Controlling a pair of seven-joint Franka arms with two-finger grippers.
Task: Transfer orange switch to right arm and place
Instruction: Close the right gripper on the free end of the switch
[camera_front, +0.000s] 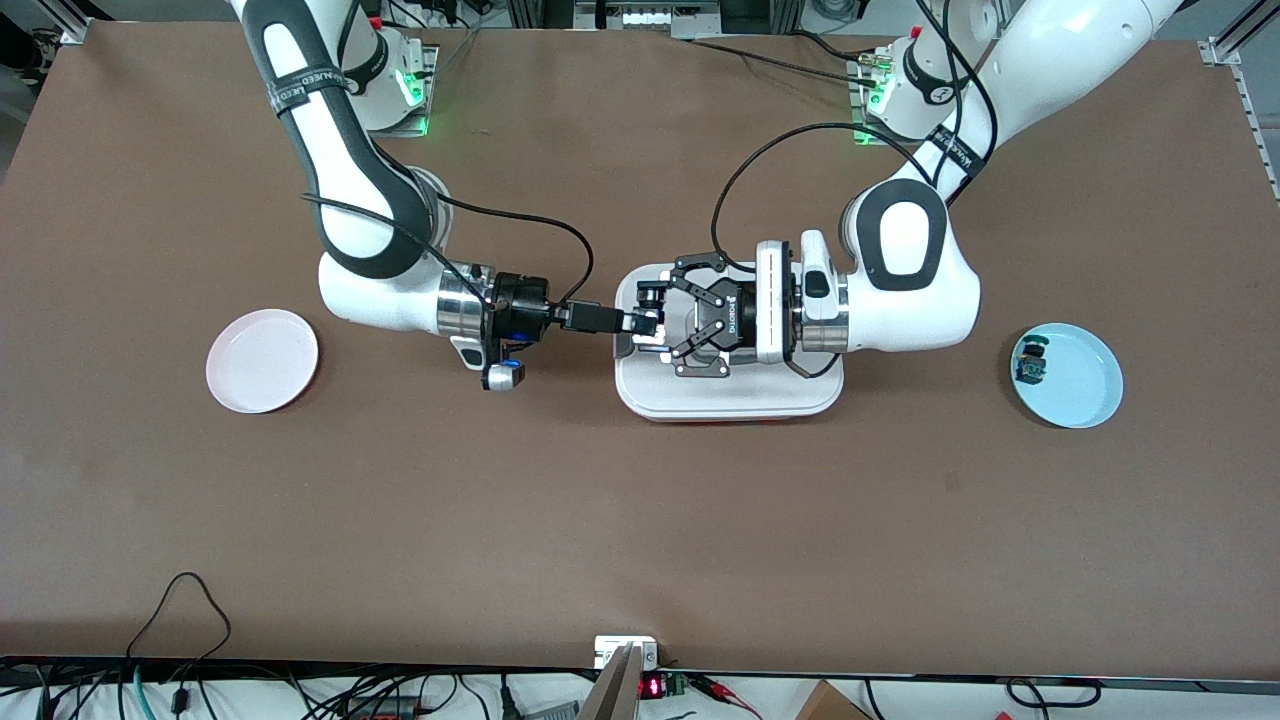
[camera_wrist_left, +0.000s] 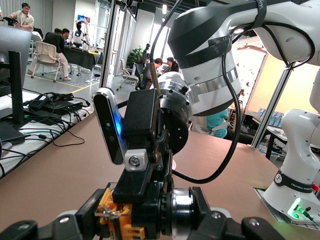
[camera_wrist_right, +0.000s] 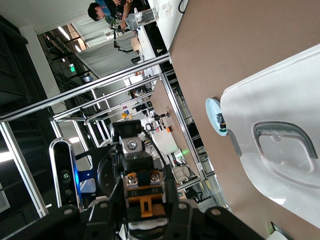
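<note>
**Handover over the white tray**

The two grippers are meeting tip to tip above the white tray (camera_front: 727, 398), the landmark here. The left gripper (camera_front: 652, 322) is pinching the orange switch (camera_wrist_left: 120, 220), which is hanging in the air over the tray's end toward the right arm. The right gripper (camera_front: 640, 322) is closing onto the same part.

The switch is likely light, rigid and slick-capped; best gripped across the black body, not the round cap.

A pink plate (camera_front: 262, 360) is sitting well apart from the tray toward the right arm's end; a blue plate (camera_front: 1075, 378) toward the left arm's.
</note>
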